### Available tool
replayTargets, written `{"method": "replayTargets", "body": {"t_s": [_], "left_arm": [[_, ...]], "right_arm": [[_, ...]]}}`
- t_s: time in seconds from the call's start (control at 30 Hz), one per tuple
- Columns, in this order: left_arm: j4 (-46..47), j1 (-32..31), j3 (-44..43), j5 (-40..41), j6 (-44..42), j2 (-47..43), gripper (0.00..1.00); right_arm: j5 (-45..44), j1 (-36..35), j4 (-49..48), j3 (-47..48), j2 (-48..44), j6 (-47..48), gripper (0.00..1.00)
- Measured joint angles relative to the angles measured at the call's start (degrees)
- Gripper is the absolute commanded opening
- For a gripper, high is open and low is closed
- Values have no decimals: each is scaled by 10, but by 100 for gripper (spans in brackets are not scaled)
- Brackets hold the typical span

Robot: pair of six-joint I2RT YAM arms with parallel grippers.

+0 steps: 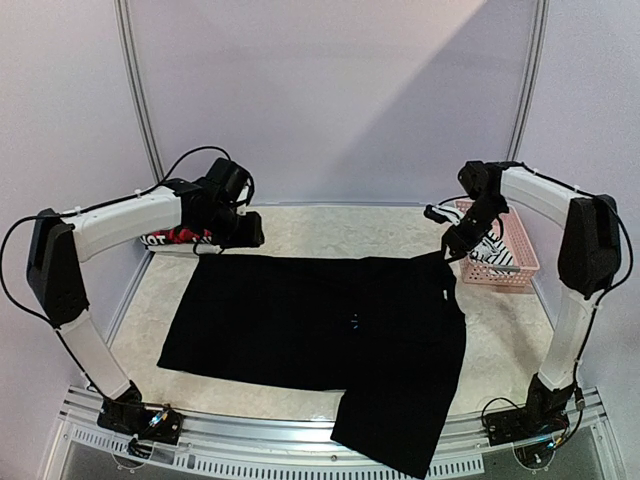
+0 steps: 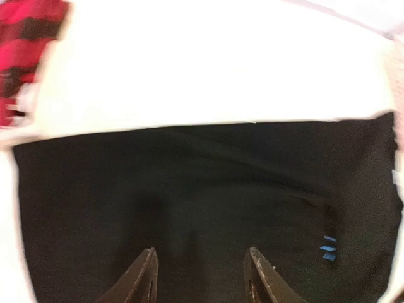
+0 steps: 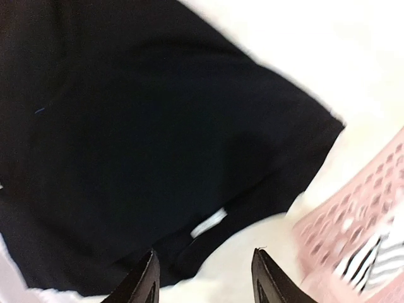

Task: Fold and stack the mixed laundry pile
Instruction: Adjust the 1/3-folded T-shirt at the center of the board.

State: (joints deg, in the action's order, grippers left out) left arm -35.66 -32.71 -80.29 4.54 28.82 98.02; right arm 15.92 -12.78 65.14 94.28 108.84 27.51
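Observation:
A large black T-shirt (image 1: 320, 325) lies spread flat on the table, one part hanging over the near edge. My left gripper (image 1: 243, 236) hovers over its far left corner, and in the left wrist view its gripper (image 2: 202, 268) is open above the black T-shirt (image 2: 202, 189) with nothing between the fingers. My right gripper (image 1: 448, 252) hangs over the far right corner. In the right wrist view that gripper (image 3: 205, 271) is open and empty, just off the edge of the black T-shirt (image 3: 139, 139) by a white label (image 3: 208, 222). A red-and-black plaid piece (image 1: 175, 238) lies at the far left.
A pink perforated basket (image 1: 522, 262) stands at the far right and holds a black-and-white striped top (image 1: 490, 254). It shows close to the right fingers as the pink basket (image 3: 353, 218). The red plaid piece (image 2: 25, 44) lies beyond the shirt's left corner.

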Motion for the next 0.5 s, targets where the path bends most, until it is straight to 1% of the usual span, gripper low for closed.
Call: {"method": "replayTargets", "body": {"t_s": [0.1, 0.2, 0.37, 0.5], "left_arm": [[-5, 33, 22, 30, -36, 0, 48], [-6, 55, 51, 42, -61, 5, 48], [1, 91, 76, 43, -89, 38, 47], [-1, 118, 76, 30, -96, 91, 47]], "right_arm": [[-22, -1, -44, 27, 61, -7, 45], [-35, -1, -79, 56, 114, -23, 42], [-50, -1, -118, 85, 160, -49, 42], [-90, -1, -135, 109, 194, -61, 40]]}}
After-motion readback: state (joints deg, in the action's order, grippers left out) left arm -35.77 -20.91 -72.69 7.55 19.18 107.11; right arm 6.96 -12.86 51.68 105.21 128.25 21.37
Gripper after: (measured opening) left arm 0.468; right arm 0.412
